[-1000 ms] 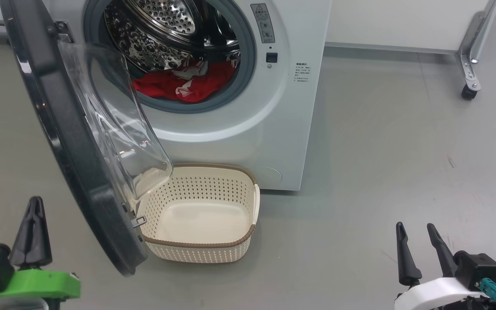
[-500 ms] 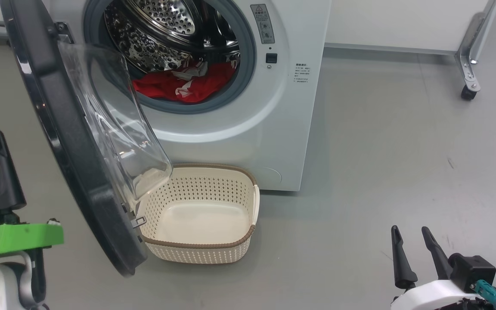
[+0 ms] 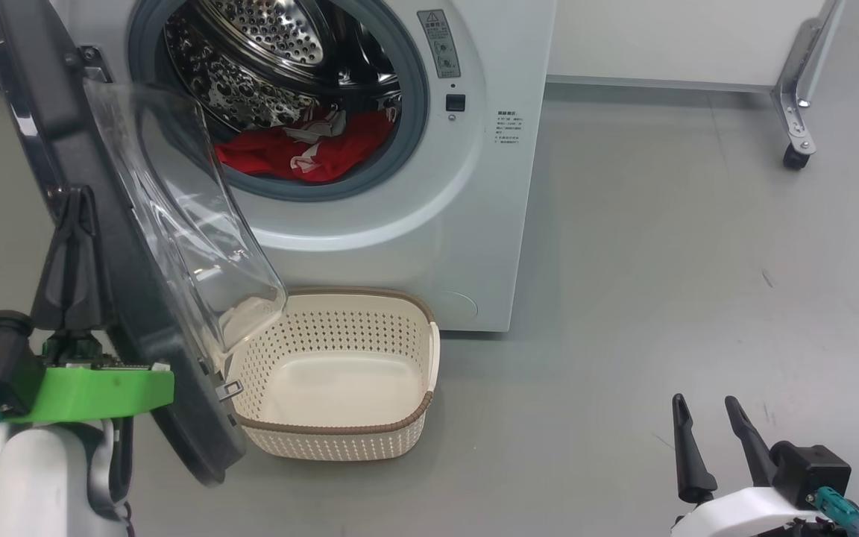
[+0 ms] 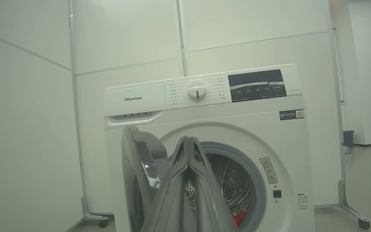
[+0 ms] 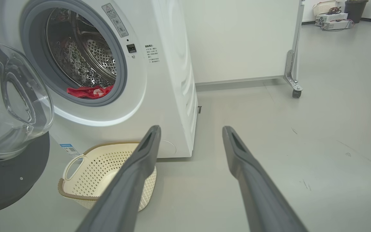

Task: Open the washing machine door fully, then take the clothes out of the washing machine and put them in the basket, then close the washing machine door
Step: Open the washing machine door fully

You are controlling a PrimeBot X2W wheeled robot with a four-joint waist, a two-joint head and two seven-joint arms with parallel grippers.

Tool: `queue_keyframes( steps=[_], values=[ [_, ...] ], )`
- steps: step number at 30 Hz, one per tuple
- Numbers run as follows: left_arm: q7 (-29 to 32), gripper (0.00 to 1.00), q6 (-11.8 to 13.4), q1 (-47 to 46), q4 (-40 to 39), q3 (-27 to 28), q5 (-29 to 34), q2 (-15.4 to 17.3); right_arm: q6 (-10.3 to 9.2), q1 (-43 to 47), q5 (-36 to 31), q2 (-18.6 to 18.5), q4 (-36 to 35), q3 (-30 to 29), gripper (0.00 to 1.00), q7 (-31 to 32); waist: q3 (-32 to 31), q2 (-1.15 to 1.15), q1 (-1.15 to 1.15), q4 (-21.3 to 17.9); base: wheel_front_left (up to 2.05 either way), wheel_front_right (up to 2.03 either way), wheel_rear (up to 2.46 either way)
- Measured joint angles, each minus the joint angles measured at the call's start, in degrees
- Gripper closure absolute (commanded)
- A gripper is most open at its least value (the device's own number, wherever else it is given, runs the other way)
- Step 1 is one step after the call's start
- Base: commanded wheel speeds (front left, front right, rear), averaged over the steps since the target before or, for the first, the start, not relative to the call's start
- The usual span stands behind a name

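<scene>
Two end effectors are in view. The left end effector [image 3: 79,212] is clenched, its fingers pressed flat together. It is raised in front of and above the washing machine door [image 3: 139,321]; whether it touches the glossy black rim [image 3: 23,89] cannot be told. The right end effector [image 3: 704,406] is released, jaws apart, low at the near right above the floor [image 3: 661,261], well apart from everything.

The door stands about half open, edge toward the robot. Its clear glass bowl [image 3: 176,224] hangs over the left part of the basket [image 3: 359,295], which sits on the floor just before the washing machine [image 3: 414,224]. The clothes [image 3: 288,153] lie in the bottom of the steel drum [image 3: 265,45], near the grey seal [image 3: 407,134].

The door is probably stiff and rather heavy, turning only on its hinge [image 3: 90,56] at the far left, and the rim looks slippery. A push on the inner side near the free edge, not on the glass, seems the safer place. The clothes are soft, light and limp; they will likely hang and drag, so a pinch on a raised fold at the front should take them best.
</scene>
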Motion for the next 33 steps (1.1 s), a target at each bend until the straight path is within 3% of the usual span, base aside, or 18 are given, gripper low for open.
queue_keyframes(
  steps=[14,23,33],
  values=[
    [0.62,1.00,-0.25,0.42,-0.20,-8.02,1.03,-0.45,0.49,0.00,-0.41,0.51,0.69,-1.03,0.00,0.00,0.19,0.00,0.00,-0.96,0.00,0.00,0.00],
    [4.87,1.00,-0.26,5.65,5.84,-15.25,-0.05,-0.68,1.00,-0.02,-1.01,1.01,1.15,-1.36,0.00,0.00,0.13,0.00,0.00,-1.03,0.00,0.00,0.00],
    [6.34,1.00,-0.26,7.51,10.50,-15.48,-0.11,-0.66,1.45,-0.02,-1.54,1.42,2.05,-1.75,0.00,0.00,0.15,0.00,0.00,-1.27,0.00,0.00,0.00]
  ],
)
